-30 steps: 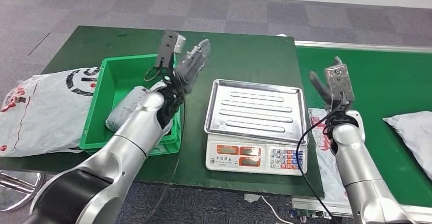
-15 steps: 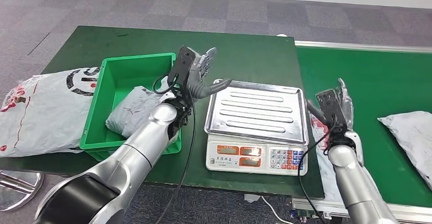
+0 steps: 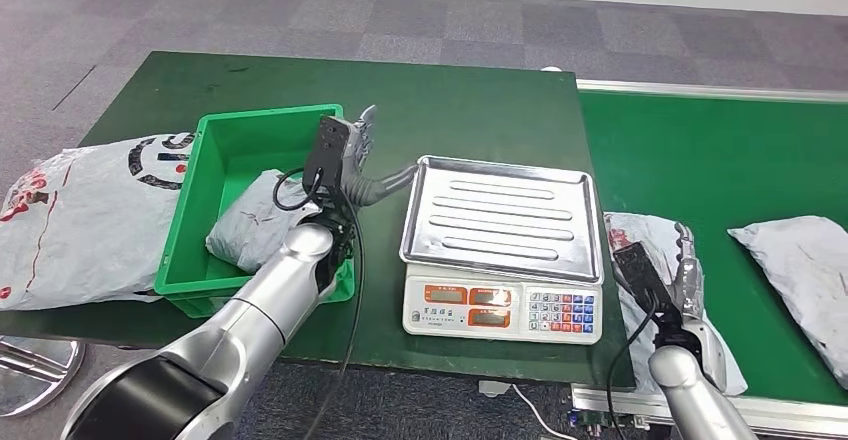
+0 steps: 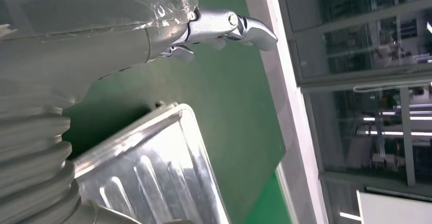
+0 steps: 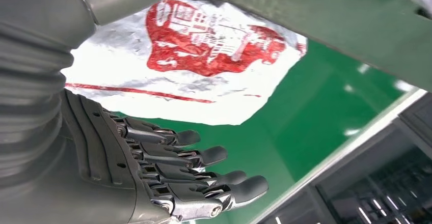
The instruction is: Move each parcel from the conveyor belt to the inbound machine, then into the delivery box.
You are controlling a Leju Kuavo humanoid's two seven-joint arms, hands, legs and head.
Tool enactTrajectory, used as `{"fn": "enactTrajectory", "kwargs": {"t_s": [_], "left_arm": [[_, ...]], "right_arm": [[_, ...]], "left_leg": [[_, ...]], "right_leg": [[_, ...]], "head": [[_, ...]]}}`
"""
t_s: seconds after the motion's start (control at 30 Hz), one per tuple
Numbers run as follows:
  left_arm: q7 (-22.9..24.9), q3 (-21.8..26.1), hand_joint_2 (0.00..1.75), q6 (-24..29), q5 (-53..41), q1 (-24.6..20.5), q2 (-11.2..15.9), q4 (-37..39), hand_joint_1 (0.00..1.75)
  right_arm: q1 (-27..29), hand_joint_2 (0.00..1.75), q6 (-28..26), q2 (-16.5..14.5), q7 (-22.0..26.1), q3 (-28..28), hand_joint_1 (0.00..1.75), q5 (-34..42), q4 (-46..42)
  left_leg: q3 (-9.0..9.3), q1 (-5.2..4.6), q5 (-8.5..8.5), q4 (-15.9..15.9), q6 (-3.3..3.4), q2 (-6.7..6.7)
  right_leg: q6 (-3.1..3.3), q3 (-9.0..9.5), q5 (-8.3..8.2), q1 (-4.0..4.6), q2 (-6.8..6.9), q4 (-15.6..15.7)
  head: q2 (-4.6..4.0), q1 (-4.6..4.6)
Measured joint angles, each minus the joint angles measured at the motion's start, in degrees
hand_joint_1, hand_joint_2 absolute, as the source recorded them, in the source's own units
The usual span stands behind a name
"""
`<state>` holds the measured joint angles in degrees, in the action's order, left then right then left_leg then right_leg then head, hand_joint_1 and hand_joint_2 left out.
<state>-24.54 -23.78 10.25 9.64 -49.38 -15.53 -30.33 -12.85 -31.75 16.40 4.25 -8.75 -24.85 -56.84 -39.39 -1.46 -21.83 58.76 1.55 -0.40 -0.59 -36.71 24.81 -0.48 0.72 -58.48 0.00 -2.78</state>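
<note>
A grey parcel (image 3: 252, 228) lies in the green delivery box (image 3: 190, 220). My left hand (image 3: 352, 163) hovers between the box's rim and the scale's steel tray (image 3: 500, 215), with fingers spread and nothing held; its fingertips (image 4: 244, 26) show above the tray (image 4: 153, 173). My right hand (image 3: 678, 278) is low at the near end of the conveyor belt (image 3: 740, 150), just above a white parcel with red print (image 3: 632, 243). In the right wrist view its fingers (image 5: 198, 175) are stretched out, empty, beside that parcel (image 5: 204, 66). A second grey parcel (image 3: 800, 252) lies further right on the belt.
The scale's display and keypad (image 3: 500, 308) face me at the table's front edge. A large white bag with black and red print (image 3: 80, 215) lies left of the box, overhanging the green table (image 3: 470, 110).
My left hand has lowered and pulled back from above the tray's corner toward the box rim. My right hand has dropped toward me over the white parcel. The right-hand parcel has drifted left.
</note>
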Motion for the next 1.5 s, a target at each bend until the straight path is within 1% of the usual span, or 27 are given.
{"fn": "enactTrajectory", "kwargs": {"t_s": [0.23, 0.4, 0.87, 1.5], "left_arm": [[-1.3, 0.0, 1.75, 1.0, 1.1, 1.0, 1.8, 0.3, 0.0], [-1.5, 0.0, 1.75, 1.0, 1.1, 1.3, 2.3, 0.3, 0.0], [-1.5, 0.0, 1.75, 1.0, 1.1, 1.4, 2.8, 0.4, 0.0], [-1.5, 0.0, 1.75, 1.0, 1.1, 1.4, 2.8, 0.4, 0.0]], "right_arm": [[-5.1, 1.75, 2.9, 2.2, 0.2, 0.0, 0.0, -1.1, 8.0], [-7.0, 1.75, 3.0, 2.5, 0.2, 0.0, 0.0, -1.2, 11.2], [-7.8, 1.75, 3.0, 2.6, 0.6, 0.0, 0.0, -1.4, 13.8], [-8.1, 1.75, 3.0, 2.6, 0.7, 0.0, 0.0, -1.4, 14.5]], "left_leg": [[0.0, -0.01, 0.04, 0.0, 0.05, -0.01], [0.0, -0.01, 0.05, 0.0, 0.07, -0.02], [0.0, -0.01, 0.05, 0.0, 0.07, -0.01], [0.0, -0.01, 0.05, 0.0, 0.07, -0.01]], "right_leg": [[-0.03, 0.02, -0.02, -0.02, 0.02, 0.0], [-0.03, 0.04, -0.03, -0.01, 0.03, 0.0], [-0.02, 0.04, -0.02, 0.0, 0.03, 0.0], [-0.02, 0.04, -0.02, 0.0, 0.03, 0.0]], "head": [[0.0, 0.0], [0.0, 0.0], [0.0, 0.0], [0.0, 0.0]]}}
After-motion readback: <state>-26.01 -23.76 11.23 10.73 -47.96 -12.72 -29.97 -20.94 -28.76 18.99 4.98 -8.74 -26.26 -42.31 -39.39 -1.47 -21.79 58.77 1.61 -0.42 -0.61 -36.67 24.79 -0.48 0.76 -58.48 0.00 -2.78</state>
